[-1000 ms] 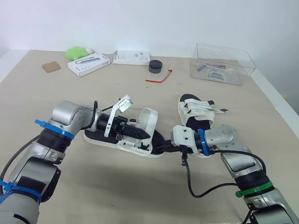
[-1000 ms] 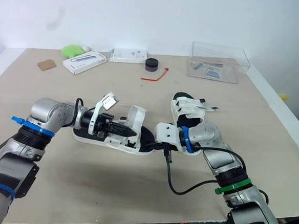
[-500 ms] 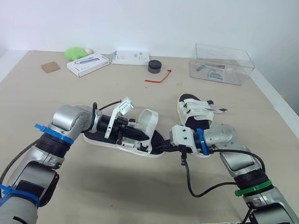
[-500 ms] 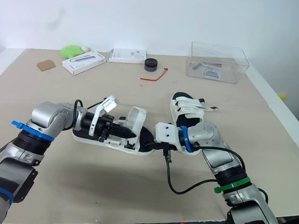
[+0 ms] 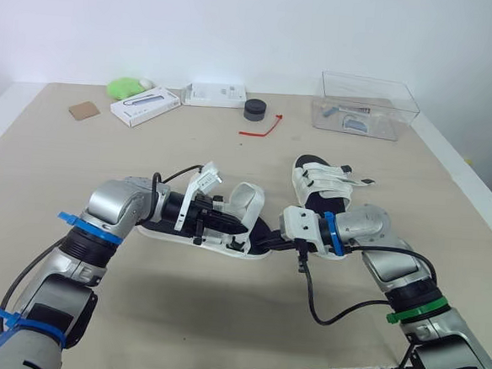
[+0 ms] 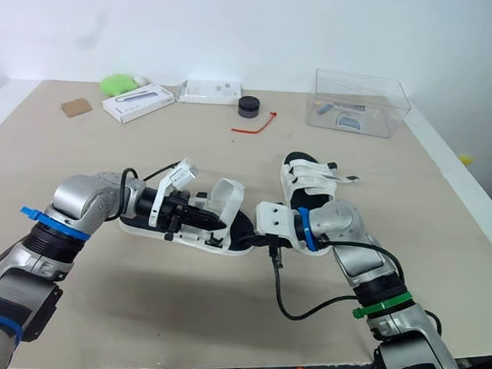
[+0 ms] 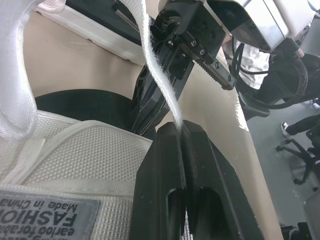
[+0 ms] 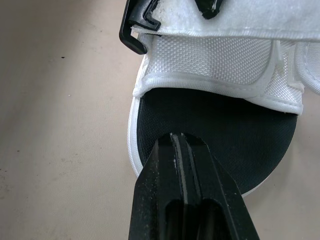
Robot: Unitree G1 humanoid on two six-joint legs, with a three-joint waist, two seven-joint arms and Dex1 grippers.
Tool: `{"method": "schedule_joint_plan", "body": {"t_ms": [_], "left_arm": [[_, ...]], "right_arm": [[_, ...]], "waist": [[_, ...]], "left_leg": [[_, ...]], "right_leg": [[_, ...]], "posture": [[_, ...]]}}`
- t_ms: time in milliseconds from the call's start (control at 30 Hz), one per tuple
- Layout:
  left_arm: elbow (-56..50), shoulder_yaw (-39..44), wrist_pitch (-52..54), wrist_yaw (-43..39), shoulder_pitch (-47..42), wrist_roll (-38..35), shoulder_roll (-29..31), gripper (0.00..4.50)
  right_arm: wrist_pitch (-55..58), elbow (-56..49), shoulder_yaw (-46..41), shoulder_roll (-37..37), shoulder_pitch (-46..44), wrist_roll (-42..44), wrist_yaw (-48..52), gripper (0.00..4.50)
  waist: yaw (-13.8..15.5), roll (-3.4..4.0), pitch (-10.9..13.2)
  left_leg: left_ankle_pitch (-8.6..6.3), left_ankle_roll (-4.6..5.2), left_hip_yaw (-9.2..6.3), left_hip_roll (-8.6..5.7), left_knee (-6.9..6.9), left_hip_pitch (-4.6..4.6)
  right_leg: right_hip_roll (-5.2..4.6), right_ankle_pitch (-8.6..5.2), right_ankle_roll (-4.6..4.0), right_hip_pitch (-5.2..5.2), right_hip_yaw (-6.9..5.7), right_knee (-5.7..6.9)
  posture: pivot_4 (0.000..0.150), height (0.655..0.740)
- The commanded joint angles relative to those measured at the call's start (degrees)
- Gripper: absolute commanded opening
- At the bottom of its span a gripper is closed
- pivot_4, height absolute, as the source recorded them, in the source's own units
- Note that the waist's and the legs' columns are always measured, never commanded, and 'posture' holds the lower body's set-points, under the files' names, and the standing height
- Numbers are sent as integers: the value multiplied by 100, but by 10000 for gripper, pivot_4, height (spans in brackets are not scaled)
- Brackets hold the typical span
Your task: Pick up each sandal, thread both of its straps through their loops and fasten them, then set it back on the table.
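- On the table (image 5: 219, 326), one white sandal (image 5: 162, 231) lay flat with a strap sticking up.
- The left gripper (image 7: 184, 131) was over this sandal's middle, squeezed tight on a thin white strap (image 7: 159, 75).
- The right gripper (image 8: 181, 136) was at one end of this sandal, fingers pressed together over the black sole.
- A second sandal (image 5: 322, 183) lay just beyond that end.

Left gripper (image 7: 182, 129) and right gripper (image 8: 181, 136) pointing inward, jaws closed

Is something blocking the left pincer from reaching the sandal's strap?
Nothing visible does. The left pincer is shut on the strap of the near sandal, with no object between them.
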Motion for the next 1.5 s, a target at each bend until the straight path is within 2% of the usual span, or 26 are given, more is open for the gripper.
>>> {"method": "schedule_joint_plan", "body": {"t_ms": [33, 667, 900, 1333, 1500], "left_arm": [[6, -130, -2, -24, 69, 100, 0, 801], [184, 60, -152, 286, 47, 228, -115, 801], [-1, 423, -147, 286, 107, -60, -233, 801], [-456, 221, 279, 69, 540, -214, 207, 801], [-385, -19, 280, 148, 532, 14, 306, 801]], "right_arm": [[65, 172, 202, -77, 128, -238, 68, 0], [21, 318, 229, -35, 22, -240, 101, 0], [22, 314, 218, -46, 28, -241, 96, 0], [14, 333, 219, -60, 34, -237, 115, 0], [-1, 359, 230, -46, 10, -246, 114, 0]], "waist": [[0, 0, 0], [0, 0, 0], [0, 0, 0], [-2, 0, 0], [-2, 1, 0]], "left_leg": [[0, 0, 0, 0, 0, 0], [1, 1, 0, -1, 0, 9], [1, 1, 0, -1, 1, 10], [-1, 1, -2, 4, 1, 10], [-1, 2, -2, 3, 0, 10]], "right_leg": [[0, 0, 0, 0, 0, 0], [-2, 2, 2, 9, 0, 0], [-3, 2, 3, 12, 0, 0], [-2, 0, 1, 10, -1, -1], [-1, 0, 1, 11, -2, -1]], "posture": [[1500, 7400], [1500, 7400], [1500, 7400], [1500, 7400], [1500, 7400]]}}
